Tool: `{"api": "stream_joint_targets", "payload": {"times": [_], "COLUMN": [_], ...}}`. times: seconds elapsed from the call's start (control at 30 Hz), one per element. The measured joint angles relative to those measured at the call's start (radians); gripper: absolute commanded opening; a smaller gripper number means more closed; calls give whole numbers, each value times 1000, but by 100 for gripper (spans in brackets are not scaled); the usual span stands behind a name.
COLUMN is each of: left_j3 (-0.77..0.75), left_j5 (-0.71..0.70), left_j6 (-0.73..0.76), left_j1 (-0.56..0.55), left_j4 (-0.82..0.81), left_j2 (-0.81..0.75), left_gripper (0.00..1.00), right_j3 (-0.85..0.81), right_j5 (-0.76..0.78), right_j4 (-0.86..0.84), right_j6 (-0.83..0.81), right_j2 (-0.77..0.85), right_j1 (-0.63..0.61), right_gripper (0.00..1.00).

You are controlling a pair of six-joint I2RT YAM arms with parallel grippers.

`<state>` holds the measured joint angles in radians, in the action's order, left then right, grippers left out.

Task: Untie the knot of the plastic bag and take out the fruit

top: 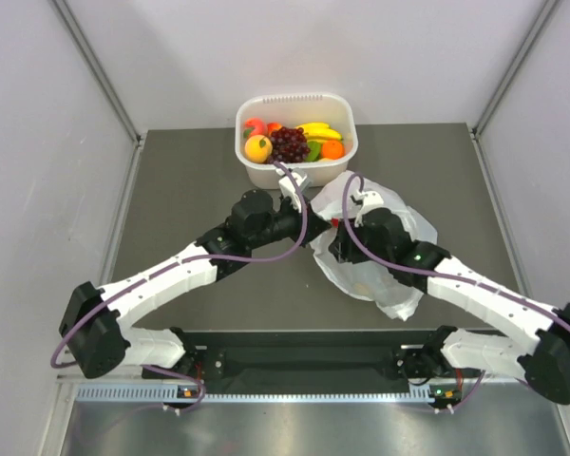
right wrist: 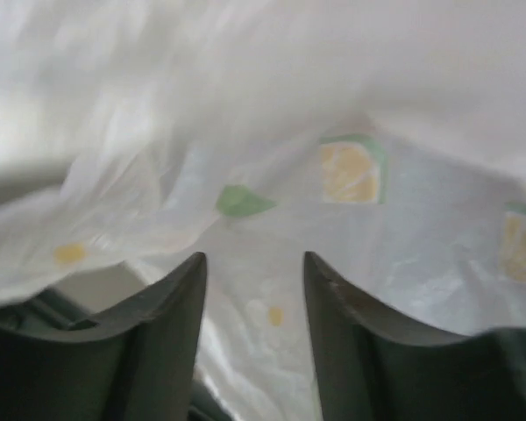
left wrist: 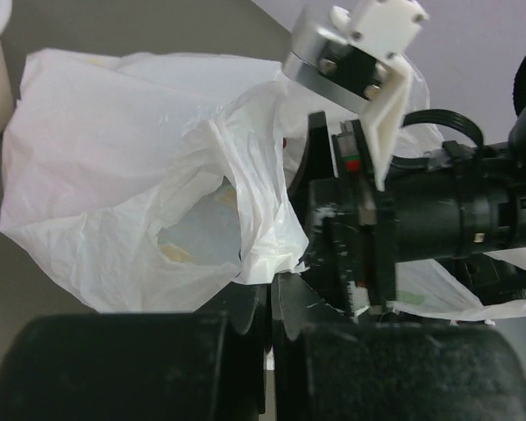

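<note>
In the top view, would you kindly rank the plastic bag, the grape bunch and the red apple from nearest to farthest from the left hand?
1. plastic bag: directly at the left hand, on its right; the hand pinches the bag's edge.
2. grape bunch: beyond the hand, in the middle of the white tub.
3. red apple: in the tub's far-left corner.
</note>
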<state>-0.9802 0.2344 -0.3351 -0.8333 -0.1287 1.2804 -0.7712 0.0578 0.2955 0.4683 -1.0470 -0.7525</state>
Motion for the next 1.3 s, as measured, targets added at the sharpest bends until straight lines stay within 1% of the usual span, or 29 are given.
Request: {"api": "stream_joint_targets", "payload": {"times": [0.03,0.1,0.13,0.2,0.23,0.27,0.3,0.5,0.7,0.93,1.07,1.3], "left_j3": [8,26,33,40,43,46,48,63,91,206,266,277], "left_j5": [0,-10,-14,-22,-24,-28,-32,-57,-60,-68,-97,-128], "left_j6": [-11,-32,-39,-55,-61,-69,-77,-126,-173,-223,-242,-246], "left_j1": [-3,-13,-20,-38,-46,-54,-61,-91,-115,-143,-151,-150], "left_j4": [0,1,1,1,2,2,2,16,24,42,52,61], "left_j2": [4,5,5,3,0,-7,-19,-128,-188,-192,-199,-225], "left_gripper": [0,0,0,0,0,0,0,0,0,0,0,0], "right_j3": [0,0,0,3,5,5,5,32,90,92,97,75], "right_j5": [34,116,155,224,249,273,291,381,460,484,489,478], "right_j4": [-12,-34,-45,-75,-90,-105,-123,-261,-436,-596,-661,-739], "right_j6": [5,31,44,71,80,92,100,129,139,145,143,129], "right_j2": [-29,-80,-104,-148,-167,-187,-206,-289,-345,-488,-542,-662], "right_j1": [-6,-11,-12,-11,-11,-11,-11,-13,-14,-13,-10,1], "right_gripper": [61,68,73,78,84,85,90,99,100,100,100,100]}}
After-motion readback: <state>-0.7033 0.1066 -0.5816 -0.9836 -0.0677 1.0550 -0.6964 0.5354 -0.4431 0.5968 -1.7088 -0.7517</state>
